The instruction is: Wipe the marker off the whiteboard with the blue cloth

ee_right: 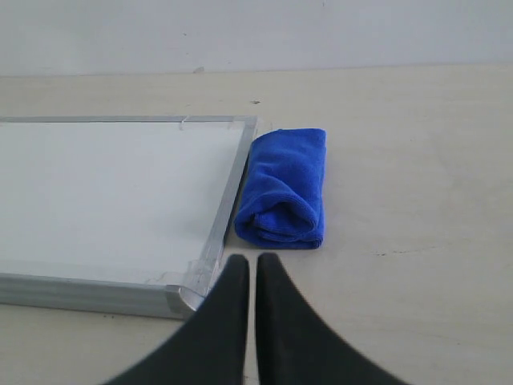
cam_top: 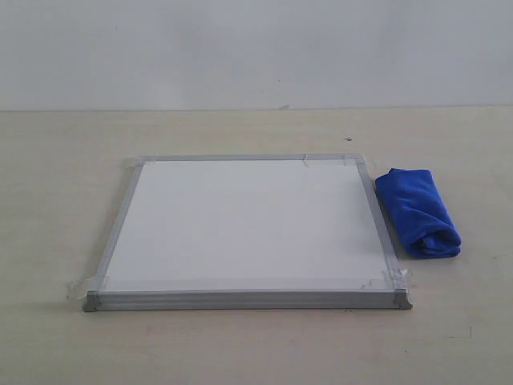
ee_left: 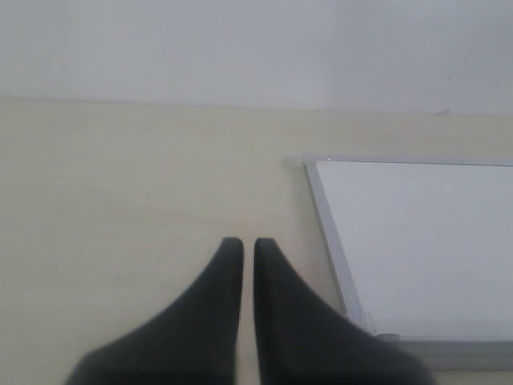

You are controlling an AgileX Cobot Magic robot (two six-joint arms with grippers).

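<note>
The whiteboard (cam_top: 240, 228) lies flat on the beige table, silver-framed, with clear tape at its corners. Its white face looks blank; the marker is not visible in any view. The blue cloth (cam_top: 418, 212), a folded royal-blue bundle, rests on the table just beside the board's right edge. Neither gripper appears in the exterior view. In the left wrist view my left gripper (ee_left: 248, 243) is shut and empty, over bare table next to the board's (ee_left: 417, 241) left side. My right gripper (ee_right: 252, 259) is shut and empty, just short of the cloth (ee_right: 284, 188) and the board's (ee_right: 104, 192) near right corner.
The beige table (cam_top: 64, 345) extends on all sides of the board. A plain white wall (cam_top: 256, 48) rises behind the table's far edge. Tape bits (cam_top: 377, 281) stick out at the board's corners.
</note>
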